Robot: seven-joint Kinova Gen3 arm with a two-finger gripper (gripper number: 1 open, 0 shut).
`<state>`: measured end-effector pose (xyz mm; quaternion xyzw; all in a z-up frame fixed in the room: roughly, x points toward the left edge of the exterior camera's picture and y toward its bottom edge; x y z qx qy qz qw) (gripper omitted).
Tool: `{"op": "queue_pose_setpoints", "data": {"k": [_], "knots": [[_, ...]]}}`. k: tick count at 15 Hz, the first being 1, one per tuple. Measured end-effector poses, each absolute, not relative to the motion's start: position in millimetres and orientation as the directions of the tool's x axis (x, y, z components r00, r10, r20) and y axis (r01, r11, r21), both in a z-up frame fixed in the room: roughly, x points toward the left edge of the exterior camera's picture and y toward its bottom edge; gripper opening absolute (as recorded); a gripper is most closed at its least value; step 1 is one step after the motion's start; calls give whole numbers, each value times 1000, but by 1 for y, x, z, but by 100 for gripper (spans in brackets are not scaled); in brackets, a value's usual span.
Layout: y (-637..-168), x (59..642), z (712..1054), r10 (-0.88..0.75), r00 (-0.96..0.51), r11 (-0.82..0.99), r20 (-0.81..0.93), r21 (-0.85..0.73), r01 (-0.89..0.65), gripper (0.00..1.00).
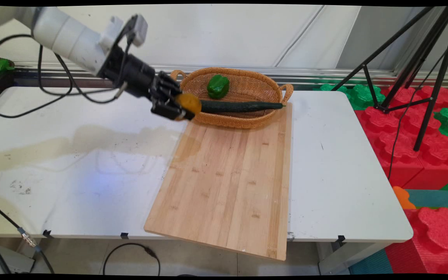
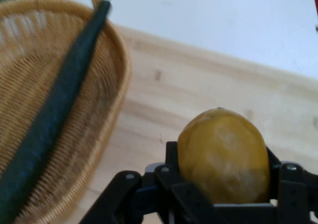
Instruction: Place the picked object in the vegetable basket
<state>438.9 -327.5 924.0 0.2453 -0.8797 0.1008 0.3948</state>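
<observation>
Lemon (image 2: 223,157) sits clamped between the fingers of the gripper (image 1: 181,107), held in the air just at the basket's (image 1: 247,118) nine o'clock rim, above the cutting board's (image 1: 228,179) far corner. Inside the basket lie a cucumber (image 1: 243,106) and, toward twelve o'clock, a green pepper (image 1: 218,86). The lemon is not yet set down anywhere.

No legible text, label, brand mark, number or sign appears in either view. Main view and hand view both checked: no readable lettering on any surface shown.
</observation>
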Motion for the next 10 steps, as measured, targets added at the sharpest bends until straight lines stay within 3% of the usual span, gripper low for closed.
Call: {"op": "queue_pose_setpoints", "data": {"k": [10], "knots": [[-377, 442, 945, -355, -421, 790, 835, 27, -613, 0]]}}
